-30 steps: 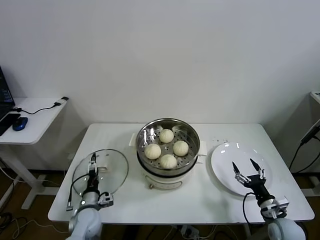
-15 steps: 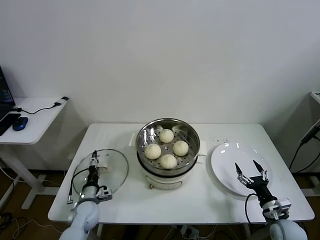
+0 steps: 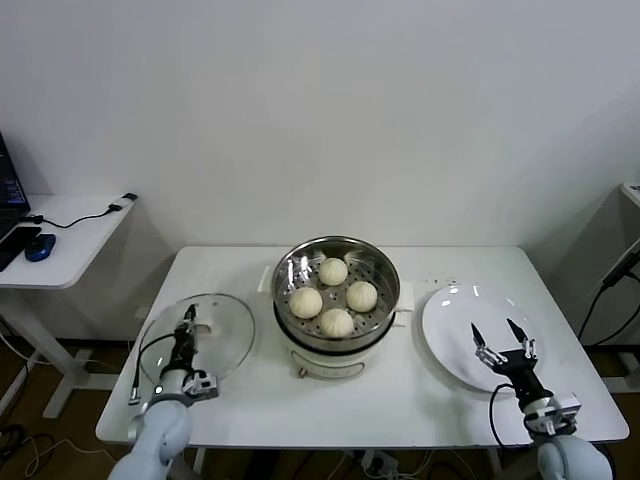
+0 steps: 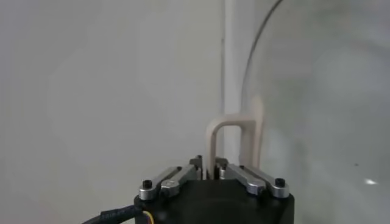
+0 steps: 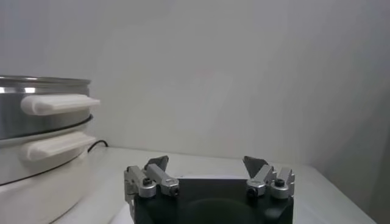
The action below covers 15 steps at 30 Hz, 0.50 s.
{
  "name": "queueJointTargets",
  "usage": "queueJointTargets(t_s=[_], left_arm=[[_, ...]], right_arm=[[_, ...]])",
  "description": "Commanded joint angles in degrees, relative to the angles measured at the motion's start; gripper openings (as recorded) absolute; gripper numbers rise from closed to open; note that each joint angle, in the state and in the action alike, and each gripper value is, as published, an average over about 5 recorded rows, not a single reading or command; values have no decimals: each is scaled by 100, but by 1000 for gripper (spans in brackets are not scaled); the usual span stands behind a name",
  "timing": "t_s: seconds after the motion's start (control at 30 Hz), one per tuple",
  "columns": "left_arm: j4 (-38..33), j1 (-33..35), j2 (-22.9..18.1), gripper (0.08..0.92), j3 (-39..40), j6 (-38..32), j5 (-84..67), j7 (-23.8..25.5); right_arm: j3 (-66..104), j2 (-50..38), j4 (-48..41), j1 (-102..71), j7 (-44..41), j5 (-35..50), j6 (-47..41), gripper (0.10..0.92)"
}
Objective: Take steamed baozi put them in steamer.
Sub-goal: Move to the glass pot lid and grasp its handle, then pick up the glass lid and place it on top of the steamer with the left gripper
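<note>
Glass lid [image 3: 197,335] handle [image 4: 234,143] sits clamped in the left tool [image 3: 185,328]; right tool [image 3: 503,345] gapes over the plate [image 3: 455,312].

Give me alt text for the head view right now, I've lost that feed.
Four steamed baozi sit in the steamer mid-table. The left gripper is shut on the glass lid's handle, the lid lying left of the steamer. The right gripper hangs open over an empty white plate.

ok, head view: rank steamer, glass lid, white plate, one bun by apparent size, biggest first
1. steamer, counting its white base.
2-3. white plate and glass lid: they look about alike and the grippers hide part of each, so I won't rank them.
4. bun, clearly smallest; all four buns look alike.
</note>
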Motion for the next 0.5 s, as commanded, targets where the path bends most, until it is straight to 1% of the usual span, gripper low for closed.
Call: queueJointTargets(t_s=[0.03, 0.13, 0.23, 0.4, 0.5], left_arm=[[-1128, 477, 357, 180, -148, -172, -438, -25], [-1724, 769, 541, 153, -273, -167, -559, 23], [-2359, 1088, 728, 153, -435, 92, -557, 220], [-3438, 1601, 1004, 153, -684, 816, -526, 618], [-3988, 1761, 1185, 153, -744, 1333, -451, 893]], right_arm=[[32, -52, -94, 72, 8, 9, 10, 823], [65, -102, -164, 122, 12, 25, 15, 823], [74, -145, -234, 193, 16, 36, 21, 823], [50, -202, -349, 333, 26, 50, 24, 823], [26, -250, -396, 416, 30, 61, 11, 823]])
